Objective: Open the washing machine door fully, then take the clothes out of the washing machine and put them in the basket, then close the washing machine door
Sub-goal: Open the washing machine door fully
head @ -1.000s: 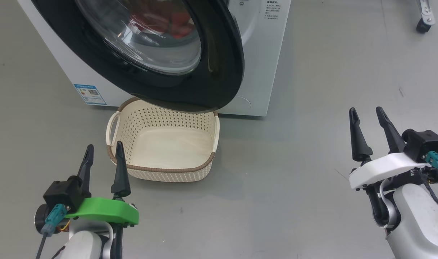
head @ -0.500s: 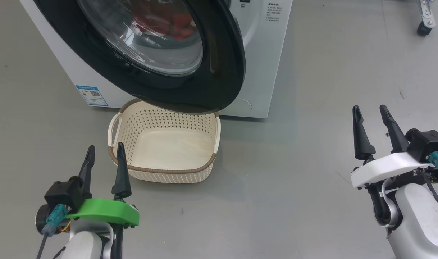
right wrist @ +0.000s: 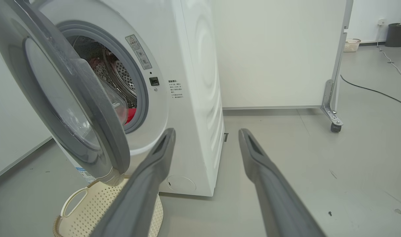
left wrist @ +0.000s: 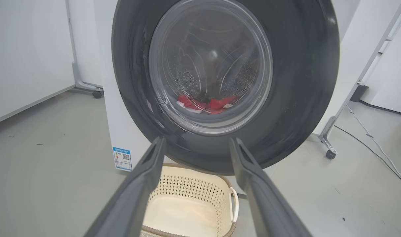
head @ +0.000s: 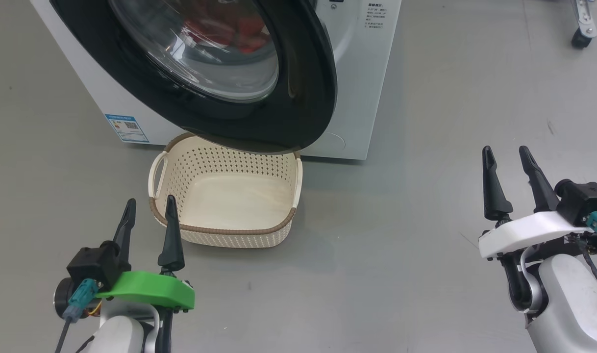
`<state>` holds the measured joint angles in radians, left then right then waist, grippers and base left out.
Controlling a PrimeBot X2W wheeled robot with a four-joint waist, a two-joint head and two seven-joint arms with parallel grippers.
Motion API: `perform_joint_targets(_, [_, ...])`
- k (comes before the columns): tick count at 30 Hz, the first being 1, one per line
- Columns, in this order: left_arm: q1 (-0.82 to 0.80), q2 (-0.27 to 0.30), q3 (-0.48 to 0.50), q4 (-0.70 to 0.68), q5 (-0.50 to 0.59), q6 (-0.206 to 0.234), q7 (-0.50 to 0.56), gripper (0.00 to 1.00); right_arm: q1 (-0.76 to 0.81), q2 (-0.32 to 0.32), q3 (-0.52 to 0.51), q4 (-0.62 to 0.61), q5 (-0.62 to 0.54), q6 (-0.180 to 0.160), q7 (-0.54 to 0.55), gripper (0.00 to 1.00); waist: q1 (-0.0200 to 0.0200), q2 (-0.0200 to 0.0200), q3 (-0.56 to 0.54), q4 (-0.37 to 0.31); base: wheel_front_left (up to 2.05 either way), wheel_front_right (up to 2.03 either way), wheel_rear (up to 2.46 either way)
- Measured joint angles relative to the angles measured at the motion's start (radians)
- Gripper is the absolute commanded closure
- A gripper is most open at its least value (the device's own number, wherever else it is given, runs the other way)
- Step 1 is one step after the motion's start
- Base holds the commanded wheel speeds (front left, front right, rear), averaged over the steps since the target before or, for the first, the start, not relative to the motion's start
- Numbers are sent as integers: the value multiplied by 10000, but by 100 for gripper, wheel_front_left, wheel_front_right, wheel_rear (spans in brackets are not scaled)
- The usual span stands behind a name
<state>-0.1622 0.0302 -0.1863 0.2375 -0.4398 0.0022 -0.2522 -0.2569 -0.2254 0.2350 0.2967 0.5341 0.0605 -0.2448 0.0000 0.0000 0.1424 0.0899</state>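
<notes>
Door [head: 308, 98] half open, as before

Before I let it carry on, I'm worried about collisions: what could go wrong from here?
1. The washing machine door hangs only part open over the basket; an arm reaching for the clothes could strike its glass.
2. With the door above it, dropped clothes might miss the basket.

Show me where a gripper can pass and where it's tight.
Bare floor runs between the basket and the right gripper. The gap between the washing machine door and the washing machine is narrow; the door overhangs the basket.
</notes>
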Motion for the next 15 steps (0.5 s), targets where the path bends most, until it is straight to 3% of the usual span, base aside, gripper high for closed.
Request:
perform_joint_targets(14, [-23,2,-274,-217,-15,0,0,0,-873,-345,-153,-428,13,230,-71,0,0,0,720,179,0,0,0])
perform_joint_targets(15, [-27,4,-313,-224,-15,0,0,0,-1066,-368,-153,-474,31,284,-54,13,0,0,790,198,0,0,0])
